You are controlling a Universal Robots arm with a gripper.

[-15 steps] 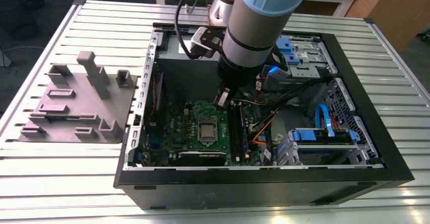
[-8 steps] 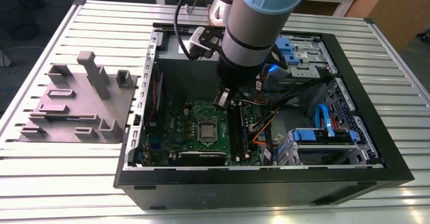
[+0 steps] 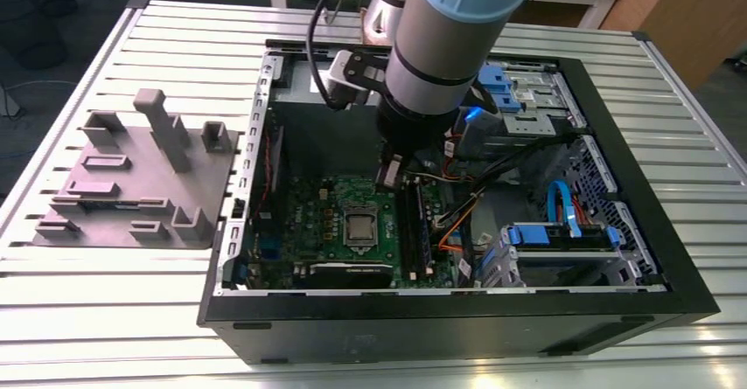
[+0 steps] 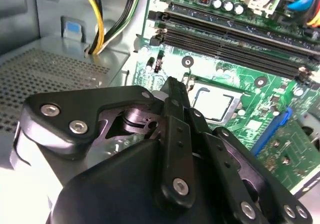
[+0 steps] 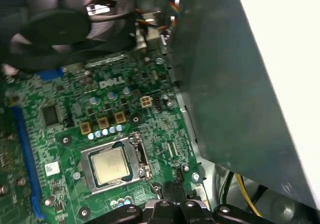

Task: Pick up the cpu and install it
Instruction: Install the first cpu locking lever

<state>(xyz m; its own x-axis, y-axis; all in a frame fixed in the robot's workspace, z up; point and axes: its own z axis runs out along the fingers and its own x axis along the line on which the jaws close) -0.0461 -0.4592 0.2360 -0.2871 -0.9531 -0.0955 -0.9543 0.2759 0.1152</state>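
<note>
The cpu [image 3: 359, 225] is a small silvery square lying flat in the socket in the middle of the green motherboard [image 3: 315, 232], inside the open computer case. Both wrist views show it seated within the socket frame: cpu [image 4: 212, 103], cpu [image 5: 109, 165]. My gripper [image 3: 389, 177] hangs inside the case, a little above the board and just beyond the cpu toward the back. Its fingers [image 4: 172, 87] are shut with nothing between them. In the first wrist view the gripper [image 5: 170, 191] sits at the board's edge beside the socket, apart from the cpu.
A grey holder block [image 3: 135, 184] with upright posts stands on the slatted table on the exterior view's left. Long black memory sticks [image 3: 411, 223] run beside the socket. Coloured cables [image 3: 467, 205], blue drive bays [image 3: 561, 232] and a black fan [image 5: 50, 29] crowd the case.
</note>
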